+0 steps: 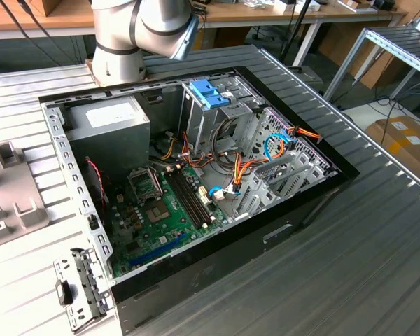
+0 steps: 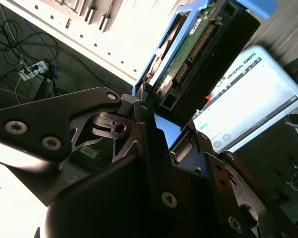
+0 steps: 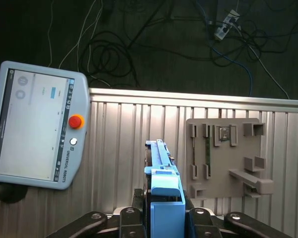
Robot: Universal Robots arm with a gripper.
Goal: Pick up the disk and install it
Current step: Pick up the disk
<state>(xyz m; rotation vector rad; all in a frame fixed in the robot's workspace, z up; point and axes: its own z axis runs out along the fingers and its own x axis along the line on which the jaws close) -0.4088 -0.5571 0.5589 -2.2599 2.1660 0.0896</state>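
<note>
The gripper (image 3: 164, 218) is clamped on the disk (image 3: 164, 186). In the first wrist view its dark fingers (image 3: 194, 216) stand on either side of the blue tab end, with the drive seen edge-on between them. In the second wrist view the gripper (image 2: 165, 125) has the disk (image 2: 198, 54) reaching out past it, showing the green circuit-board face, a row of connector pins and a blue side rail. The disk hangs in the air, outside the computer case (image 1: 280, 217) and touching nothing else that I can see. Beyond it lie the ribbed metal table (image 3: 119, 148), a grey fixture plate (image 3: 223, 153) resting on that table, and a teach pendant (image 3: 35, 124) at the table's edge. In the exterior view the arm (image 1: 140, 31) rises behind the open case, where a blue latch piece (image 1: 210, 91) sits on top of the drive cage, beside the grey power-supply box (image 1: 108, 119) and above the motherboard (image 1: 164, 210). I judge the disk stiff and fairly heavy for its size. Its metal skin looks smooth enough to slip, and the bare board and pins would suffer from knocks or squeezing. The safer hold is across the body near the railed end, as here, keeping the pads off the pins. Just where the pads bear is hidden.
</note>
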